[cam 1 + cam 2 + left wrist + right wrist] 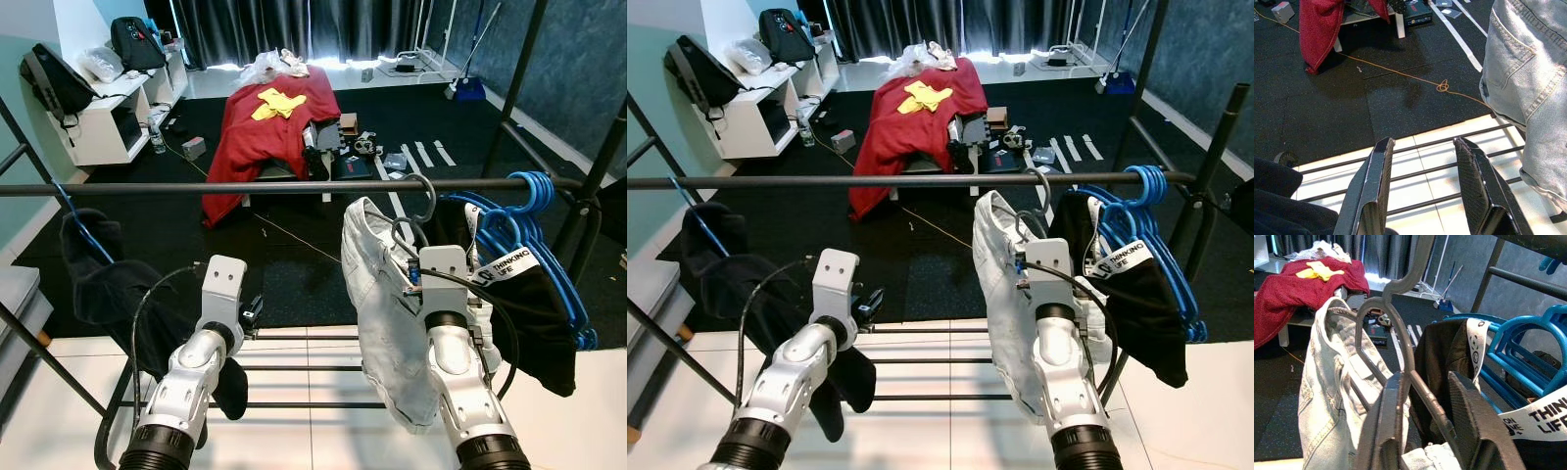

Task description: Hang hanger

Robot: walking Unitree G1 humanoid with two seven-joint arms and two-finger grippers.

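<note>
Grey hanger (1400, 308) carrying light denim jeans (382, 304) hangs by its hook over the black clothes rail (245, 187), just beside a bunch of blue hangers (524, 225) bearing a black garment with a white printed label (509, 264). The right hand (1422, 431) is raised just below the rail, its two black fingers (1388, 431) spread, with the hanger's grey arm passing between them; whether either finger presses the hanger cannot be told. The left hand (1422, 191) sits lower, over the rack's bottom bars and white tiled floor (1430, 171), its fingers (1371, 191) spread with nothing between them. A dark garment (98, 274) on a blue hanger hangs at the rail's left end. Beyond the rack, on the dark floor mat (1327, 107), stands a low bench draped in a red blanket (265, 127), with an orange cord (1440, 87) trailing nearby.
</note>
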